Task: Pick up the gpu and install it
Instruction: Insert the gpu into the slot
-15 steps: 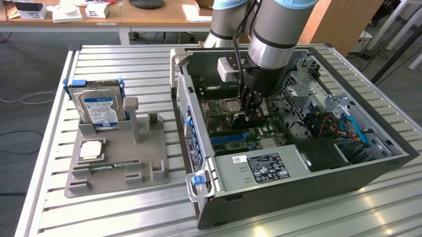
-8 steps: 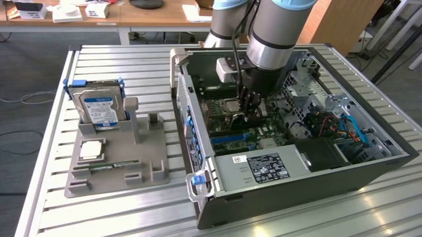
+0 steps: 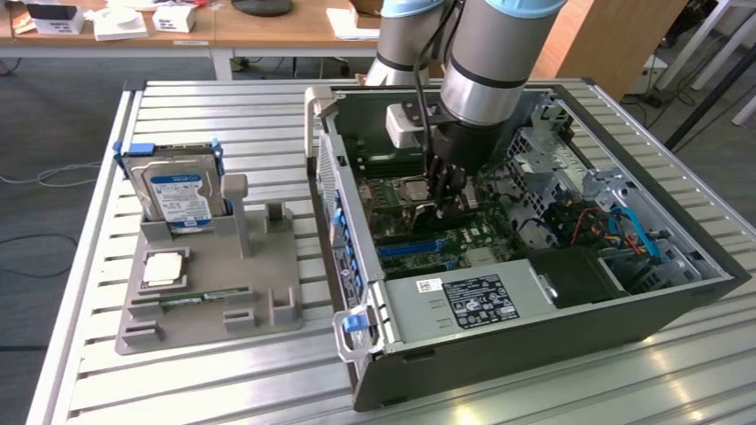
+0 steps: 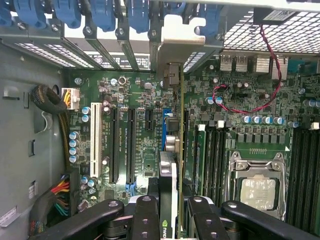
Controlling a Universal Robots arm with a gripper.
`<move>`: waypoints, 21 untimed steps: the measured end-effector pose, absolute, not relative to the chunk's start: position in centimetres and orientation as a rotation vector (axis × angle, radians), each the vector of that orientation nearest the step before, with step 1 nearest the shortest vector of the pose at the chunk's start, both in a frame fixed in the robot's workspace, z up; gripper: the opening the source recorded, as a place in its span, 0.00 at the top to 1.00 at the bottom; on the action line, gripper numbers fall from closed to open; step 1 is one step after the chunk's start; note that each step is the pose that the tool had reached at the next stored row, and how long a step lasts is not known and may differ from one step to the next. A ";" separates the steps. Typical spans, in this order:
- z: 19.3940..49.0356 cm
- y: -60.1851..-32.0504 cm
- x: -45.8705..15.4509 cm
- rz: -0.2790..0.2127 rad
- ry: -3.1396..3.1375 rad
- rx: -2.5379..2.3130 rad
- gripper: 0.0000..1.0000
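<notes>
Install step in hand, pickup done, judging by the grip; down inside the open computer case (image 3: pixel 532 341) on the slatted bench (image 3: pixel 71 372), well apart from the grey parts stand (image 3: pixel 212 301) at the exterior view's left; over the motherboard (image 4: pixel 140 150), carrying the gpu (image 4: pixel 171 175) edge-on, running from the fingers toward the case's rear wall; end effector (image 4: pixel 172 212) narrowed and clamped on the card's near end, one finger on either side; metal bracket (image 4: pixel 175 37) up by the rear slot openings, beside the blue latches (image 4: pixel 105 12); possibly touching the slot, hard to tell from above; calls for the card's edge square along its slot, the bracket in its opening, and a straight, even press.
</notes>
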State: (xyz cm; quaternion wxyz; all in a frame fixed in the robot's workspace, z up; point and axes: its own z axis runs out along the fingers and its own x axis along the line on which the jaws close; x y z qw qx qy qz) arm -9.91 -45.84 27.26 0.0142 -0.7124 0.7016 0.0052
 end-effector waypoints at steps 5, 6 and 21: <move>27.0 -45.8 -9.9 0.016 2.184 -2.218 0.73; 26.9 -45.8 -9.9 0.016 2.184 -2.218 0.73; 26.6 -45.8 -10.1 0.016 2.185 -2.217 0.73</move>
